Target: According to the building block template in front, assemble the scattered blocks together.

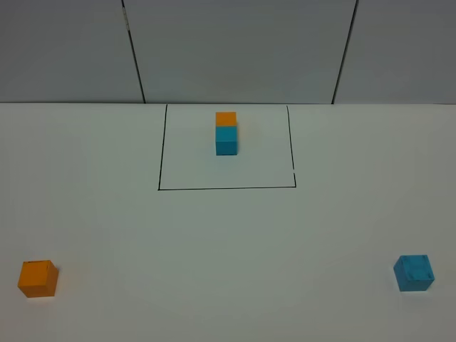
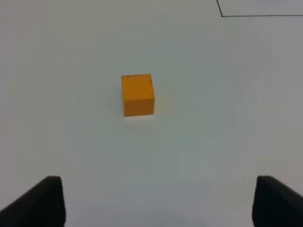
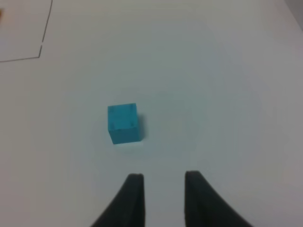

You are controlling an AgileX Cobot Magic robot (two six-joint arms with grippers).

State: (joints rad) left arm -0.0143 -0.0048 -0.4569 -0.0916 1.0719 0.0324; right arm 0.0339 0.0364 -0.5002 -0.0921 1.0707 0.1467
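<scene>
The template (image 1: pixel 226 132) is a plain orange cube joined to a cyan cube, inside a thin black drawn rectangle (image 1: pixel 226 188) at the far middle of the table. The loose orange cube (image 1: pixel 37 278) sits at the near left and also shows in the left wrist view (image 2: pixel 138 94). My left gripper (image 2: pixel 158 182) is open wide, short of that cube and apart from it. The loose cyan cube (image 1: pixel 414 272) with dark specks sits at the near right and also shows in the right wrist view (image 3: pixel 124 123). My right gripper (image 3: pixel 163 175) is open with a narrow gap, short of the cyan cube and a little to one side. Neither gripper shows in the exterior high view.
The white table (image 1: pixel 228 242) ends at a grey panelled wall (image 1: pixel 235 50) behind the template. A corner of the drawn rectangle shows in the left wrist view (image 2: pixel 222 15) and in the right wrist view (image 3: pixel 40 54).
</scene>
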